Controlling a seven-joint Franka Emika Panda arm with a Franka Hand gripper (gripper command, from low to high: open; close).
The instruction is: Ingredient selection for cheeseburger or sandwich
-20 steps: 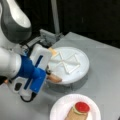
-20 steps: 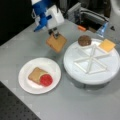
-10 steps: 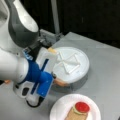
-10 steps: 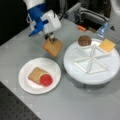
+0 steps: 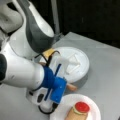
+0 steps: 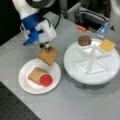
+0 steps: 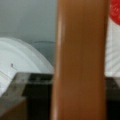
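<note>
grey tabletop fills both front views, with dark clutter along its far edge. the gripper hangs over the far rim of the plate in a front view, its jaws closed on a tan square bread slice; the slice dangles from one corner, tilted, its lower corner over the plate's far edge. the wrist view shows that same slice as a broad tan band running top to bottom, close to the lens.

on the plate lies the sandwich: a second tan slice flat on the plate, with a red tomato disc on its near corner. in a front view a thin pale green edge shows under the tomato, between it and the bread.

toward the table's right side in a front view stands a round white tray split by raised ribs into wedges. a brown round patty sits in one far wedge and a yellow cheese square in the wedge beside it, well apart from the plate. the cheese peeks out behind the arm in a front view.
</note>
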